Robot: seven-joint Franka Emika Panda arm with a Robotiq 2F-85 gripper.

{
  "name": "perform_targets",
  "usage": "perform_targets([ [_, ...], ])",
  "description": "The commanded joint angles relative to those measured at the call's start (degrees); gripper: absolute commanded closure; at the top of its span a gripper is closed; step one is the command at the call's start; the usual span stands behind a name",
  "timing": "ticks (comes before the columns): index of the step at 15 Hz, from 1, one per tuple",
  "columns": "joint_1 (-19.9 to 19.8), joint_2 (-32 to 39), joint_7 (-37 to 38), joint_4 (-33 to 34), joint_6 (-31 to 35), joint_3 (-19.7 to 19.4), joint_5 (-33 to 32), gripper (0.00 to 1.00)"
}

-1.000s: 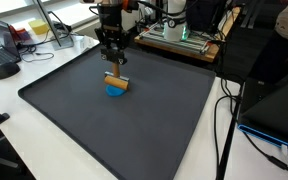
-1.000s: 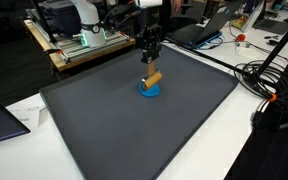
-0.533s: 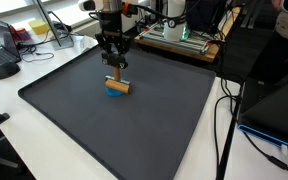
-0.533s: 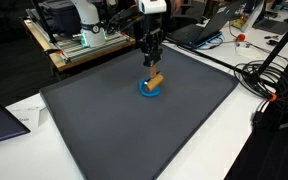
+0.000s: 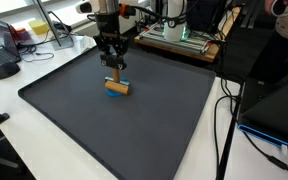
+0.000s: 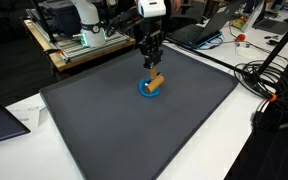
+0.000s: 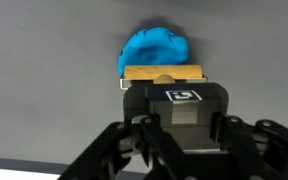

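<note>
1. My gripper points down over the far part of the dark mat that covers most of the white tabletop.
2. It is clenched on a small wooden roller, with the fingers pinching the roller's handle.
3. The roller hangs roughly level, though it looks slanted in one exterior view.
4. Directly under it sits a blue lump on the mat. The roller's underside sits at the lump's top, but I cannot tell whether the two are touching.
5. In the wrist view the wooden roller runs crosswise between the fingers, and the blue lump shows just beyond it.
6. In an exterior view the roller hides only part of the lump.
7. Black cables lie off the mat's edge, well apart from the roller.
</note>
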Motion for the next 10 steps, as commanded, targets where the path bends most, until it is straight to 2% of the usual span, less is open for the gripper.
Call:
perform_targets([
  [1, -2.19, 2.69, -3.58, 0.76, -2.3, 1.23, 3.47, 0.77],
  [10, -3.93, 5.58, -7.42, 2.64, -1.24, 2.52, 9.28, 0.77],
])
